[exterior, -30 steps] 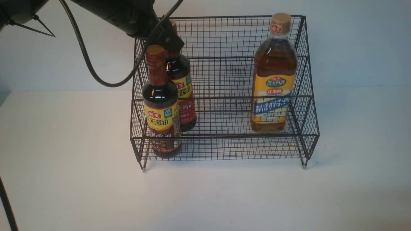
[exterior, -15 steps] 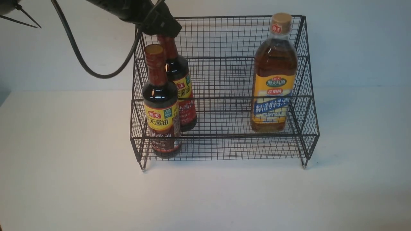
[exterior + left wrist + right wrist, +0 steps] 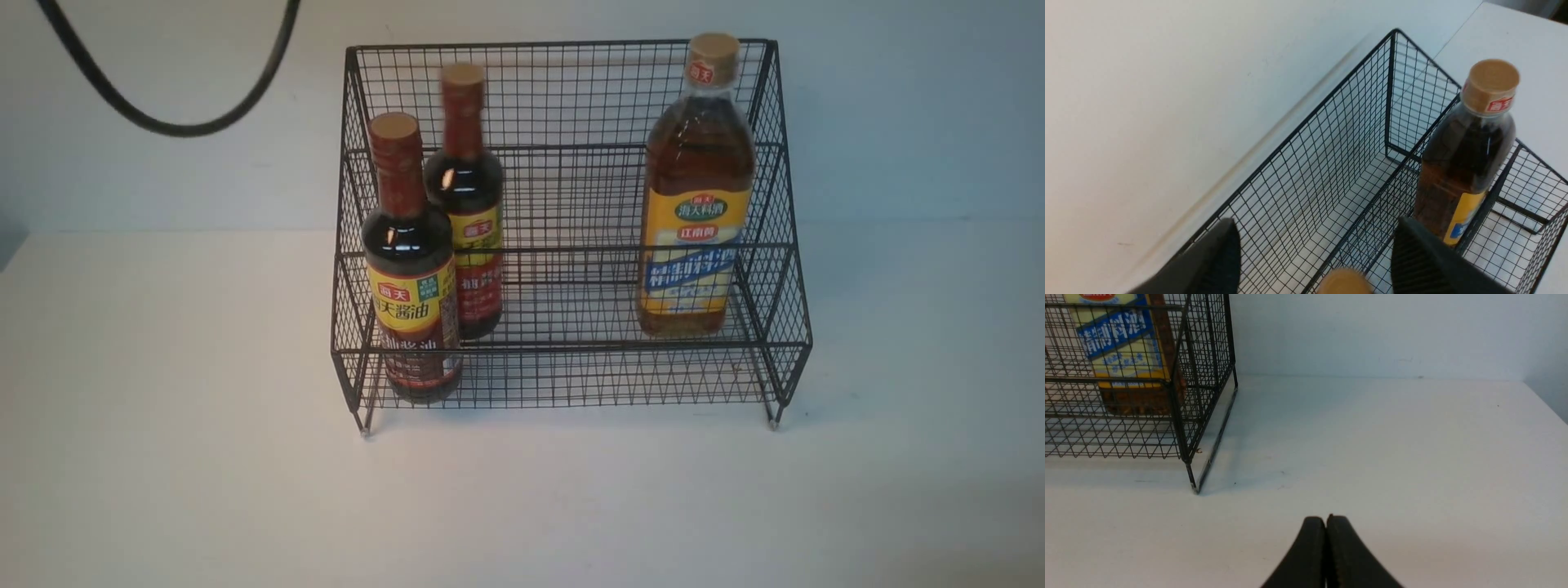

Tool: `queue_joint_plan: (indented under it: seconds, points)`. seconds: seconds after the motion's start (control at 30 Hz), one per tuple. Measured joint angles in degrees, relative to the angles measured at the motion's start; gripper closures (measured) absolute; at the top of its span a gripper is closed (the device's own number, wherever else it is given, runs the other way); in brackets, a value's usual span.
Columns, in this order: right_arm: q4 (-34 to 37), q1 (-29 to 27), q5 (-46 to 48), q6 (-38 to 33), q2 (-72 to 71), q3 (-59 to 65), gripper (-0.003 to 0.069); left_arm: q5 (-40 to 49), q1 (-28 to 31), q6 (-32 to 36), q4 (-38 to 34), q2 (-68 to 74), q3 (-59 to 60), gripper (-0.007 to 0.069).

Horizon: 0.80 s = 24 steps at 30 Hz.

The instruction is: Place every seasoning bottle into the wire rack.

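Note:
The black wire rack (image 3: 571,351) holds all three seasoning bottles upright. One slim soy bottle (image 3: 411,302) is on the front tier at the left. The other soy bottle (image 3: 473,212) stands just behind it on the upper tier and looks blurred. The larger amber bottle (image 3: 695,212) is on the right. My left gripper (image 3: 1316,222) hangs open above the rack (image 3: 1391,81), holding nothing. A blurred tan cap (image 3: 1345,282) shows below, between its fingers, and the amber bottle (image 3: 1466,155) lies beyond. My right gripper (image 3: 1326,517) is shut and empty, low over the table to the right of the rack (image 3: 1182,445).
A black cable (image 3: 163,122) loops down at the upper left of the front view; neither arm shows there. The rack stands near the white back wall. White tabletop lies in front of it and on both sides.
My left arm has lifted up and out of the front view, off the rear soy bottle's neck. That bottle's cap is now uncovered, and the bottle has shifted slightly right.

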Motion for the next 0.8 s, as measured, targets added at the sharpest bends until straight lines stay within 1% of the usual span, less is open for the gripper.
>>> queue_joint_plan:
  seconds: [0.1,0.2,0.27,0.3,0.33,0.37,0.43,0.47,0.53,0.57,0.63,0.7,0.77,0.8]
  points:
    - [0.0,0.0,0.0,0.0,0.0,0.0,0.0669,1.05,0.05,-0.54,0.0,-1.47,0.0,0.0247]
    - [0.0,0.0,0.0,0.0,0.0,0.0,0.0669,5.29,0.05,-2.27,0.09,-4.18,-0.03,0.0406]
    - [0.0,0.0,0.0,0.0,0.0,0.0,0.0669,8.01,0.05,-3.15,0.5,-6.61,-0.03,0.0543]
    - [0.0,0.0,0.0,0.0,0.0,0.0,0.0669,8.58,0.05,-3.39,0.61,-7.82,-0.03,0.0573]
    - [0.0,0.0,0.0,0.0,0.0,0.0,0.0669,8.76,0.05,-3.39,0.66,-8.14,-0.03,0.0573]
    - [0.0,0.0,0.0,0.0,0.0,0.0,0.0669,9.84,0.05,-4.5,0.73,-10.58,-0.03,0.0606]
    - [0.0,0.0,0.0,0.0,0.0,0.0,0.0669,10.29,0.05,-5.98,0.85,-12.96,-0.03,0.062]
    - [0.0,0.0,0.0,0.0,0.0,0.0,0.0669,10.66,0.05,-8.77,1.21,-16.91,-0.03,0.0629]
    - [0.0,0.0,0.0,0.0,0.0,0.0,0.0669,10.9,0.05,-10.93,1.84,-19.76,-0.03,0.0629]
    - [0.0,0.0,0.0,0.0,0.0,0.0,0.0669,10.95,0.05,-13.51,2.52,-24.83,0.56,0.0629]
    - [0.0,0.0,0.0,0.0,0.0,0.0,0.0669,10.89,0.05,-14.5,2.93,-26.95,1.18,0.0629]
    - [0.0,0.0,0.0,0.0,0.0,0.0,0.0669,10.89,0.05,-18.11,4.72,-35.03,5.56,0.0629]
    - [0.0,0.0,0.0,0.0,0.0,0.0,0.0669,10.89,0.05,-19.41,5.86,-38.37,8.29,0.0629]
    - [0.0,0.0,0.0,0.0,0.0,0.0,0.0669,10.34,0.05,-21.56,8.21,-44.13,13.99,0.0629]
